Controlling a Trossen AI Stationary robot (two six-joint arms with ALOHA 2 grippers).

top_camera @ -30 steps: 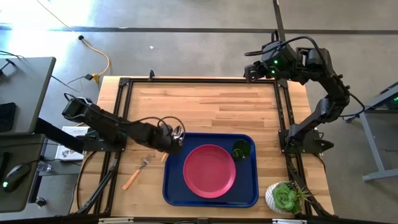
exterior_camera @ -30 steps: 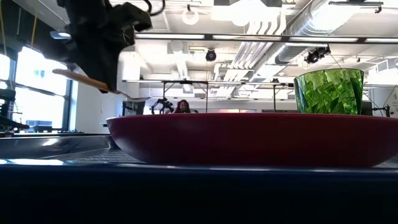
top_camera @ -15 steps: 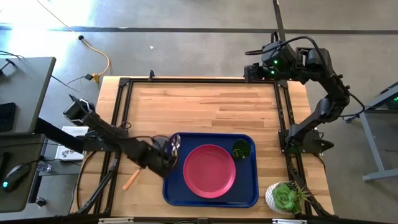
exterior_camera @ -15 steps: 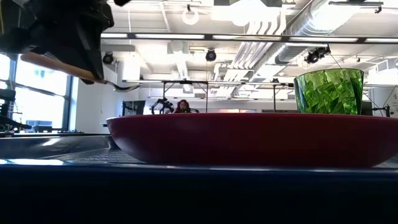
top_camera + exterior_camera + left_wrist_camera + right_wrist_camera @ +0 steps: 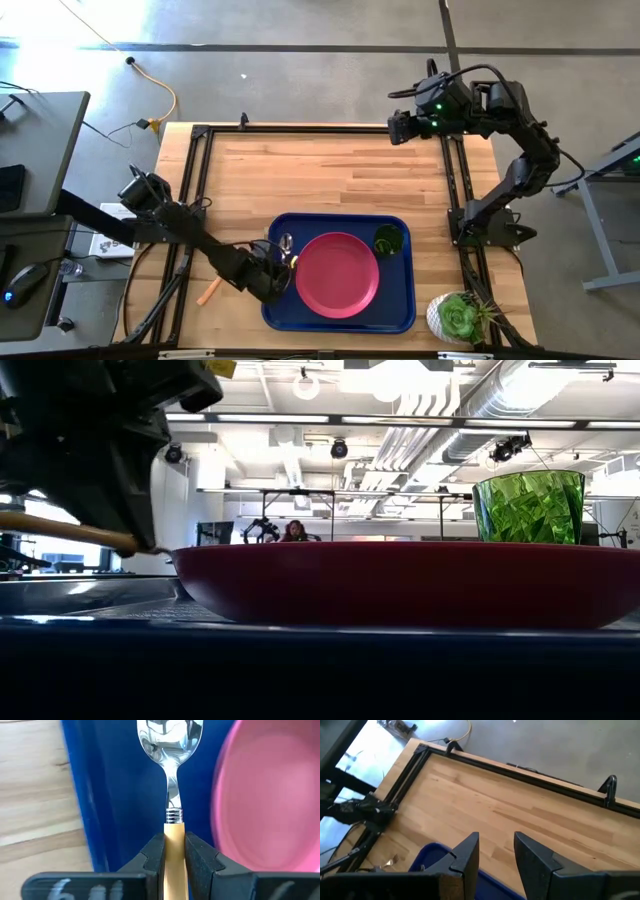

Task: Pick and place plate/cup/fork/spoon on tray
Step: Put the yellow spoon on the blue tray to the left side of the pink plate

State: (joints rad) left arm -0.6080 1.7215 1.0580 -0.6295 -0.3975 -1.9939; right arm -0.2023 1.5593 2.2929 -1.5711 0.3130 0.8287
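Note:
My left gripper (image 5: 276,270) is shut on the spoon (image 5: 170,750), over the left part of the dark blue tray (image 5: 340,320), just left of the pink-red plate (image 5: 337,274). The spoon's silver bowl (image 5: 285,241) points toward the far edge. The plate lies on the tray's middle. The green cup (image 5: 388,240) stands on the tray's far right corner. The fork (image 5: 209,291), mostly hidden by my left arm, lies on the table left of the tray. My right gripper (image 5: 496,851) is open and empty, high above the table's far right. My left gripper pinches the spoon's yellow-orange handle (image 5: 174,836) between its two fingers, just behind the metal neck. The fingers point mostly down, across the spoon, which sticks out forward past them, about level. In the low view the handle (image 5: 60,532) shows above the tray floor.
A succulent in a white pot (image 5: 458,318) stands at the table's near right corner. Black rails (image 5: 455,180) frame the wooden table (image 5: 330,170), whose far half is bare wood.
My left gripper has carried the spoon toward the near edge and a little right, from over the tray's far left corner to beside the plate, and has come down lower. The spoon has stayed in its hold.

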